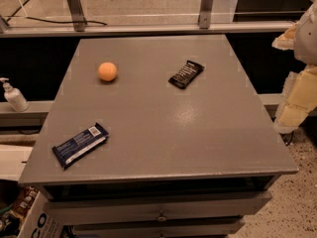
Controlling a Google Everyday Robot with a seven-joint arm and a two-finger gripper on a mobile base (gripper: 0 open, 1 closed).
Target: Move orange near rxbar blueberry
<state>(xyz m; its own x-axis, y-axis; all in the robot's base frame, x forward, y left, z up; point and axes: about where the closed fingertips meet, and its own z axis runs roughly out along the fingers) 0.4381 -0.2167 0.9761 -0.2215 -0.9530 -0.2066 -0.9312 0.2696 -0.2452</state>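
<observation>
The orange (107, 71) sits on the grey table top (163, 128), at the far left. The rxbar blueberry (80, 145), in a dark blue wrapper with a white label patch, lies flat near the table's front left corner, well apart from the orange. My gripper (298, 90) shows as pale cream and white parts at the right edge of the view. It is beyond the table's right side, far from both things, and holds nothing that I can see.
A black-wrapped bar with white lettering (186, 74) lies at the far right of the table. A white pump bottle (14, 96) stands on a ledge to the left. A metal railing (148, 29) runs behind the table. Drawers (158, 209) sit below its front edge.
</observation>
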